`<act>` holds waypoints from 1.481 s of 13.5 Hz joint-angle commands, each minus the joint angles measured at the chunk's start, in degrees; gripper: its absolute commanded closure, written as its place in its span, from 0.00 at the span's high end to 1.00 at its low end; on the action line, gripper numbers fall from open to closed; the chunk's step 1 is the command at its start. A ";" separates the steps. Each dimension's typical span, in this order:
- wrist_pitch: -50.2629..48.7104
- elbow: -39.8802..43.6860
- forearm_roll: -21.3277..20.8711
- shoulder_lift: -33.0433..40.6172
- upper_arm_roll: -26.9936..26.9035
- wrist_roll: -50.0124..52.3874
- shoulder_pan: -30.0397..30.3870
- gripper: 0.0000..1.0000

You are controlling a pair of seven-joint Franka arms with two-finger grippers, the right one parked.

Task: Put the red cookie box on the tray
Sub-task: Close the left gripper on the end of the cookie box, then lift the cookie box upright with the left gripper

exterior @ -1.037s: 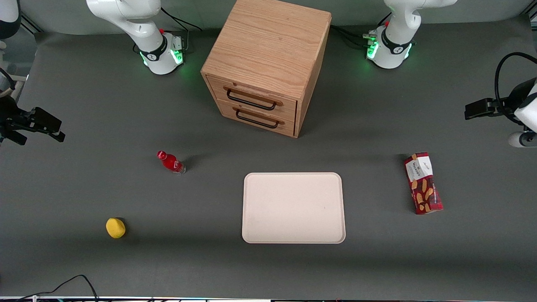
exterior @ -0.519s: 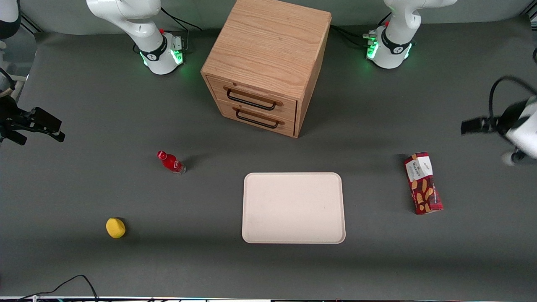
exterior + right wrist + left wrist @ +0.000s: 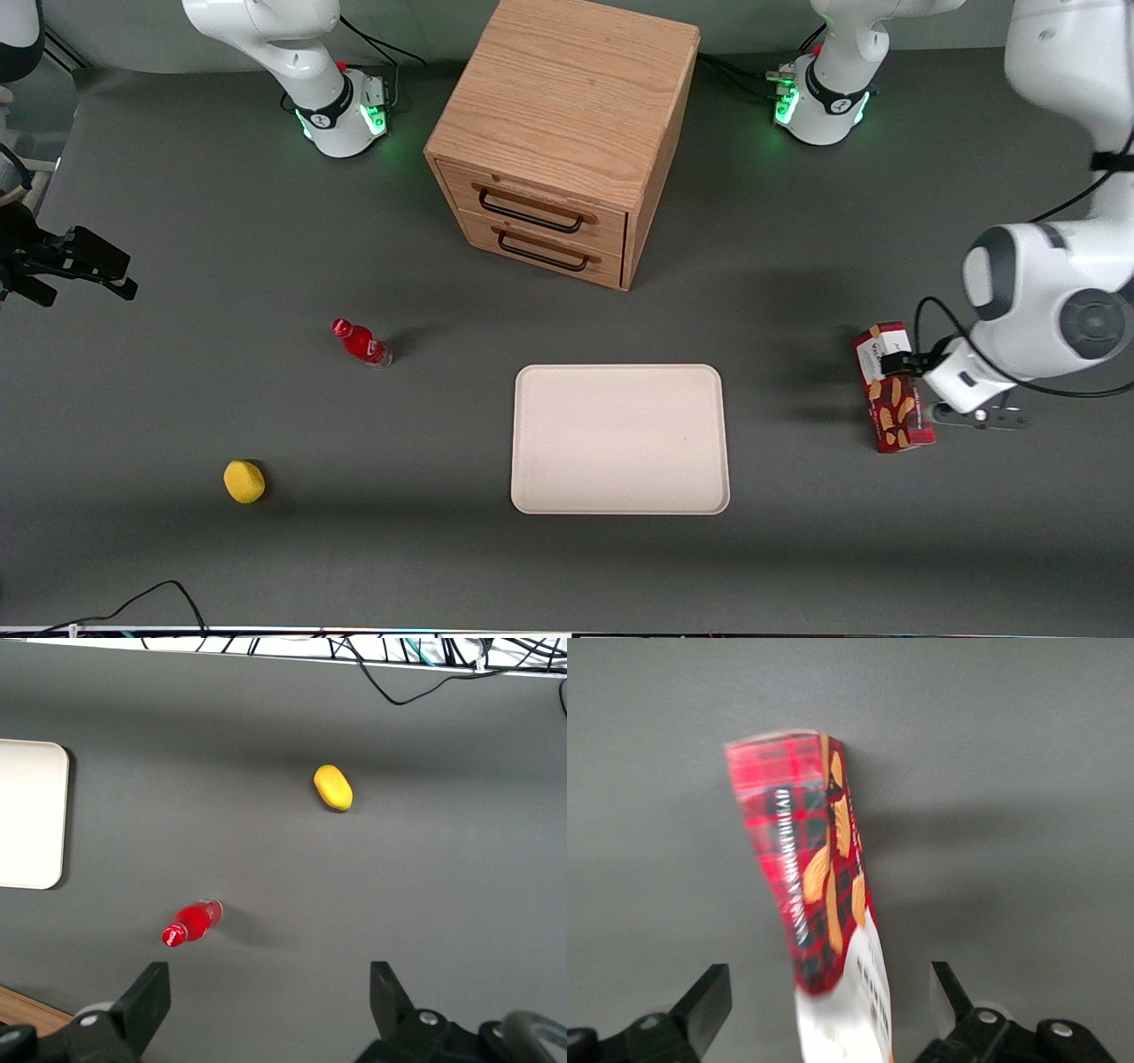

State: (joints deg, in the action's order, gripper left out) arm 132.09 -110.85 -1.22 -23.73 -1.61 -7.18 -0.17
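The bench [image 3: 177,399] carries one red cookie box [image 3: 893,416], lying flat, well apart from the one tray [image 3: 620,505], toward the working arm's end. One claw [image 3: 831,1005] hovers above the box's white-label end, fingers [image 3: 709,997] spread apart, nothing gripped. One red bottle [image 3: 361,343], one yellow object [image 3: 244,481], one drawer cabinet [image 3: 558,133].

I am wearing smooth white rounded shells on my arm [image 3: 1036,283], with a dark grey round cap [image 3: 1094,321] over one joint. A thin black cable [image 3: 926,306] is looping off my wrist. My base [image 3: 819,111] is glowing green beneath a black band. My gripper [image 3: 826,979] is hanging just above the red cookie box [image 3: 815,859], showing black wedge-tipped fingers [image 3: 709,1001] spread wide and silvery screws [image 3: 981,1016].
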 commanded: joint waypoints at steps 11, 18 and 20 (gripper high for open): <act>-5.20 0.76 4.03 6.40 -0.85 -2.05 0.17 0.00; -52.25 40.51 6.75 6.32 3.00 11.11 -0.97 0.00; -52.81 41.41 7.46 6.41 8.61 18.56 -1.06 0.00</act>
State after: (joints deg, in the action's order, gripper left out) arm 81.30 -73.24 5.39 -14.67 2.66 3.94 -0.47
